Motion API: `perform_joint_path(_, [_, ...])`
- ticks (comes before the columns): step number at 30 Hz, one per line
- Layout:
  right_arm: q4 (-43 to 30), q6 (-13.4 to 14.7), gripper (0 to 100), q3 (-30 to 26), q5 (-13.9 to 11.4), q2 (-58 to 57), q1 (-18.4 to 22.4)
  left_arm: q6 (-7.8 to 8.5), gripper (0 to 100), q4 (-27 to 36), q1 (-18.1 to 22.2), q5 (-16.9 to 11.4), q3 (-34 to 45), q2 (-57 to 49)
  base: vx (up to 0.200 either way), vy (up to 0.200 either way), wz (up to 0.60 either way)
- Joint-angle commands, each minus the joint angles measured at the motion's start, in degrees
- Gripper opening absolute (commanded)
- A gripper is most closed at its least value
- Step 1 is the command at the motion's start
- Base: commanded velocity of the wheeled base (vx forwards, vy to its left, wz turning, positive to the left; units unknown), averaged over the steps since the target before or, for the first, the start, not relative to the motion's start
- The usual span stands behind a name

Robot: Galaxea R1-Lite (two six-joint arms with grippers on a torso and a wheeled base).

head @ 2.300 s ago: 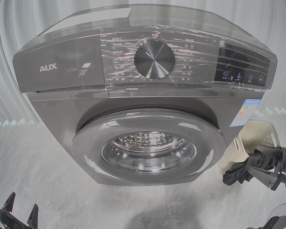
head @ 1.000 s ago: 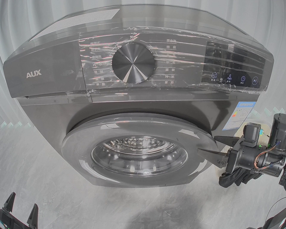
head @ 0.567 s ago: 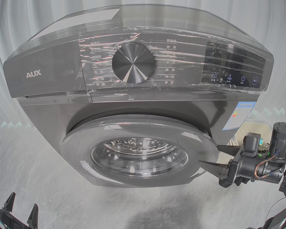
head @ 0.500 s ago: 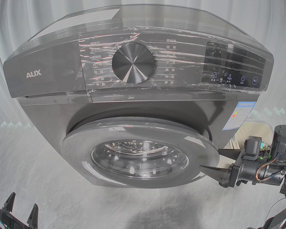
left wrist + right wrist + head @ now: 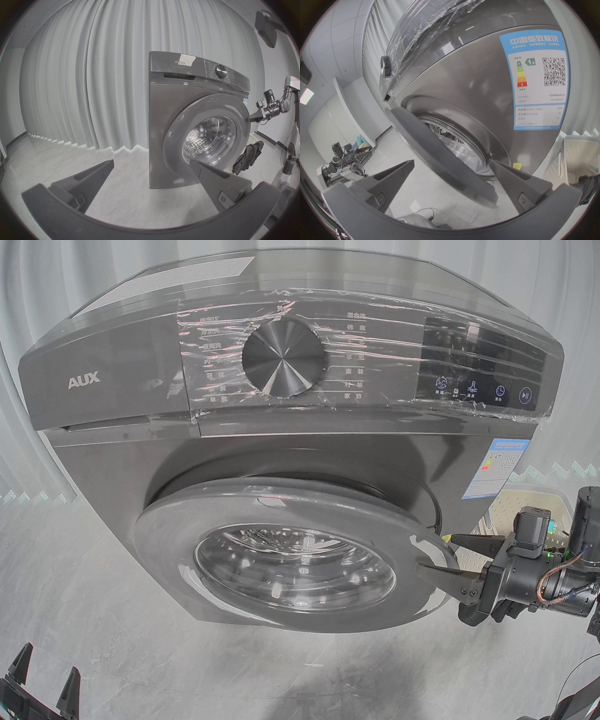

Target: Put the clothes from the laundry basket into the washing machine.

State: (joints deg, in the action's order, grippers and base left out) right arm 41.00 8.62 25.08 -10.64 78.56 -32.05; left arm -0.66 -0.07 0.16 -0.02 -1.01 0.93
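Curtain (image 5: 78,87) backdrop; washing machine door (image 5: 294,568) ajar, rim (image 5: 440,156) between fingers (image 5: 447,576) of released right end effector (image 5: 435,552).

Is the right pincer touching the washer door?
Cannot tell: the right wrist view shows the door edge-on inside the open right pincer, with neither contact nor gap plain.

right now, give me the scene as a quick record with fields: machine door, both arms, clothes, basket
washing machine: grey front loader
door: ajar, right edge swung out from the front
drum: seen through the door glass, no clothes visible inside
right gripper: jaws open, one on either side of the door's right edge
left gripper: low on the robot's left, jaws open, empty, away from the machine
dark garment: draped over the basket's rim
laundry basket: cream, perforated, on the floor right of the machine
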Motion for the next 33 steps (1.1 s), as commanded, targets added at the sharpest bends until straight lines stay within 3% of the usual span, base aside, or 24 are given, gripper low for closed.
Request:
perform_joint_path(1, [0.05, -0.01, 100, 0.32, -0.08, 2.30, -0.21, -0.04, 100, -0.01, 0.02, 0.02, 0.92, -0.93, 0.000, 0.000, 0.00])
perform_joint_path(10, [-0.13, 0.08, 100, -4.69, -0.78, -1.56, -0.82, -0.04, 100, -0.01, 0.02, 0.02, 0.92, -0.93, 0.000, 0.000, 0.00])
perform_joint_path(16, [0.22, -0.01, 100, -3.54, -1.31, -1.21, -0.12, 0.04, 100, -0.01, 0.02, -0.06, 0.92, -0.93, 0.000, 0.000, 0.00])
perform_joint_path(23, [0.66, 0.08, 100, -1.26, -1.22, 3.62, -0.56, -0.13, 100, -0.01, 0.02, 0.02, 0.92, -0.93, -0.171, 0.000, 0.00])
perform_joint_path(33, [2.68, -0.01, 100, -4.69, -1.49, 2.57, -1.44, -0.04, 100, -0.01, 0.02, -0.06, 0.92, -0.93, 0.000, 0.000, 0.00])
